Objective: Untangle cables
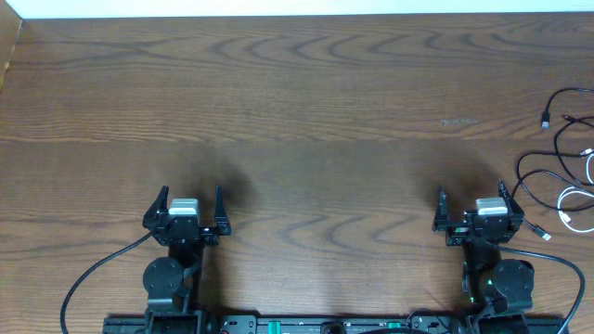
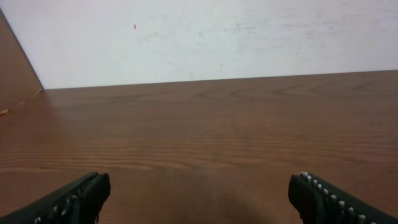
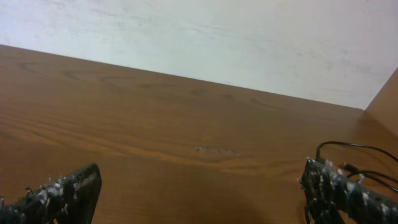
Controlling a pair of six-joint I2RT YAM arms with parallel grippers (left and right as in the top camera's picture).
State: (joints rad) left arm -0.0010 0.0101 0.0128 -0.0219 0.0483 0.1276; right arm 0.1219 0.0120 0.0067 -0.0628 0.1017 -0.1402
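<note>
A tangle of thin cables (image 1: 563, 158) lies at the table's right edge, mostly black loops with one white cord (image 1: 577, 199) among them; part runs out of the overhead view. In the right wrist view a black loop of the cables (image 3: 351, 149) shows past the right finger. My right gripper (image 1: 472, 200) stands open near the front edge, left of the tangle and apart from it, nothing between its fingers (image 3: 348, 193). My left gripper (image 1: 193, 198) stands open at the front left, far from the cables, over bare wood.
The brown wooden table (image 1: 297, 111) stretches between and beyond both arms. A white wall (image 2: 205, 37) borders the far edge. Thick black arm cables (image 1: 93, 274) trail along the front edge by each arm base.
</note>
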